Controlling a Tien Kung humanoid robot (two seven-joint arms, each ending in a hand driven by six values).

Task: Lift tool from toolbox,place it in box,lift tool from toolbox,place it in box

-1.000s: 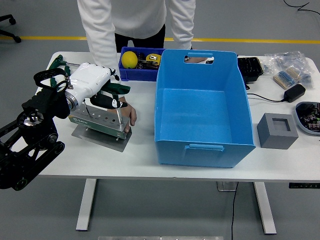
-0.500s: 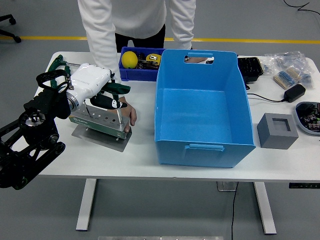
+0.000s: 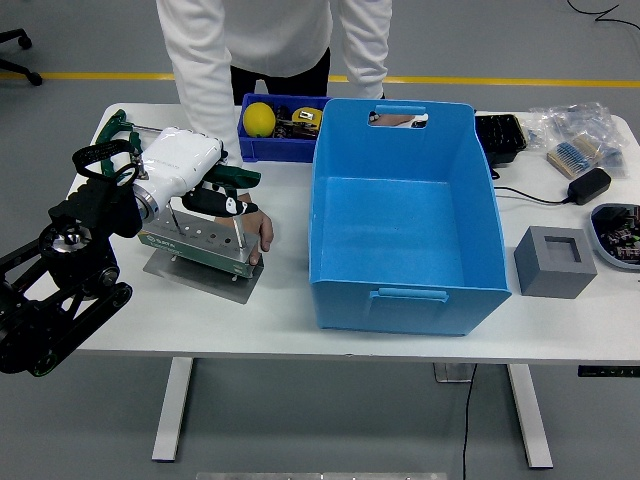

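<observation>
Toolbox (image 3: 200,252) sits left of one empty blue box (image 3: 400,215), a person's hand (image 3: 258,232) between them. Left hand (image 3: 185,165), white, hovers above toolbox; grip unclear. One yellow ball (image 3: 259,118) behind.

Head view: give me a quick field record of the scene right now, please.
left robot hand: white, over the tool stand, finger state unclear
right arm: out of view
tool stand: metal, left part of the table
person's hand: on the stand's right end
large blue box: centre, empty
small blue bin: behind, holds a yellow ball
grey block: right of the box
</observation>
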